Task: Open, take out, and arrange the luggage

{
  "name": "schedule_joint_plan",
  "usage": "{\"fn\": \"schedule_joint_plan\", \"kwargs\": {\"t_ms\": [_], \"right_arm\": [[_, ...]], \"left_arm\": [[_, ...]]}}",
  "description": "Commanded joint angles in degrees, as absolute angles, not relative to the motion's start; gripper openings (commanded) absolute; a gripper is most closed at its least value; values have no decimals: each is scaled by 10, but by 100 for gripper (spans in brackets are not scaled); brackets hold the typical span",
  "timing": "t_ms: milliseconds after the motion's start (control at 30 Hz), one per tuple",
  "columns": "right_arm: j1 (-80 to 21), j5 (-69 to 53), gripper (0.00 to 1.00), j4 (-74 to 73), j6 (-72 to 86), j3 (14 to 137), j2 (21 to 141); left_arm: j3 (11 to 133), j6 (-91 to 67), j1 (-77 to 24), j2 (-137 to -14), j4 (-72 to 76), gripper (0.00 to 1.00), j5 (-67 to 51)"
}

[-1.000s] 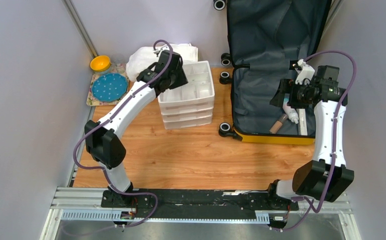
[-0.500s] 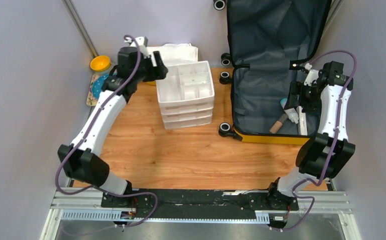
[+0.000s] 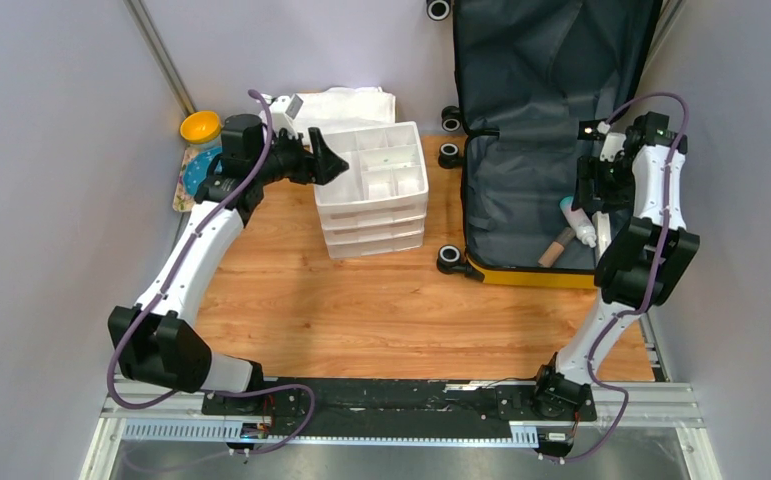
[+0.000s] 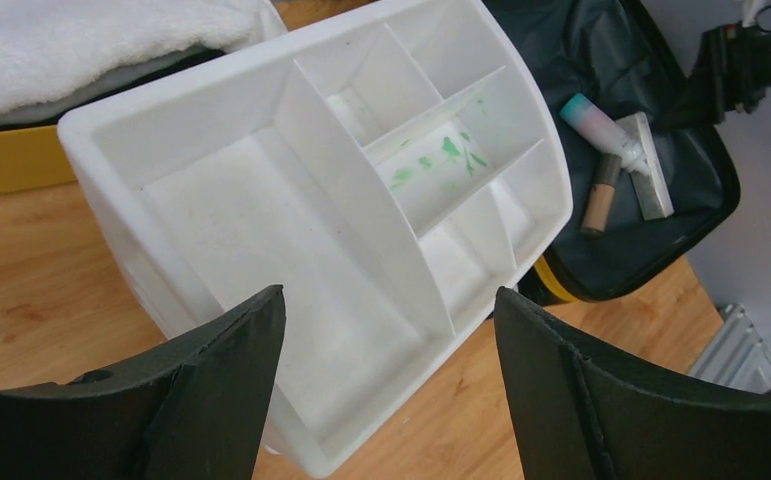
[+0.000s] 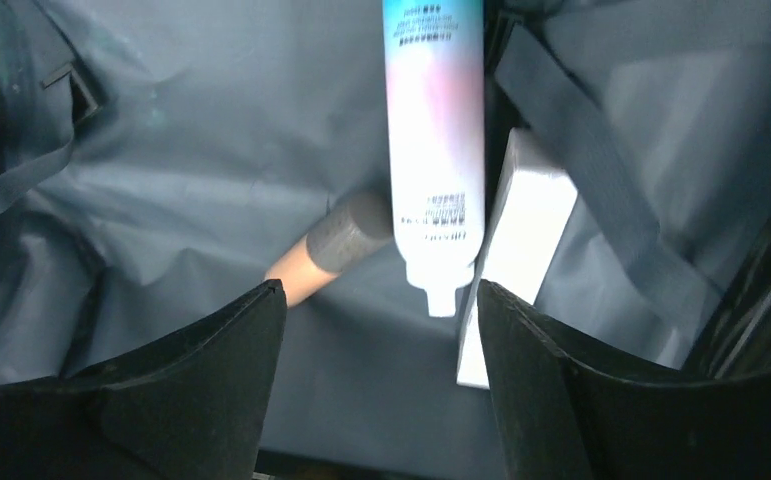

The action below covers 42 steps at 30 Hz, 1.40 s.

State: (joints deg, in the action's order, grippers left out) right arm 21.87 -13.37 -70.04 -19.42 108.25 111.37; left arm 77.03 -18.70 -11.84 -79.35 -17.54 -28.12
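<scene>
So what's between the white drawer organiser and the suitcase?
A narrow strip of bare wooden table, plus the suitcase's black wheels; the top view shows it.

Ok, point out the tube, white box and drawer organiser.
tube (image 5: pixel 433 150), right wrist view, middle of its body.
white box (image 5: pixel 526 215), right wrist view, top face.
drawer organiser (image 4: pixel 231 230), left wrist view, largest compartment's floor.

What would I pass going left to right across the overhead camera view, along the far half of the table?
bowl → organiser → luggage, and lying inside it: tan stick → tube. The towel, the dotted plate and both grippers overlap these, so they are left out.
</scene>
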Motion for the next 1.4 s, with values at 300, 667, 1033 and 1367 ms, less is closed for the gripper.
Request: {"fn": "schedule_joint_plan", "kwargs": {"t_ms": [300,667,1033,1367], "right_arm": [[179,-76,72,-655,-251,1155,1235],[152,-34,64,-621,-268,1131,1296],[148,-64,0,-660,-244,1200,1241],[146,-288,0,-646,-43,1151,1053]], "left_arm": [[806,-96,-109,-810,-180,85,-435],[846,17,-109,-826,-253,86,-369],[909,96,-109,-861,-291,87,-337],[815,423,-195,-822,-156,87,-429]]}}
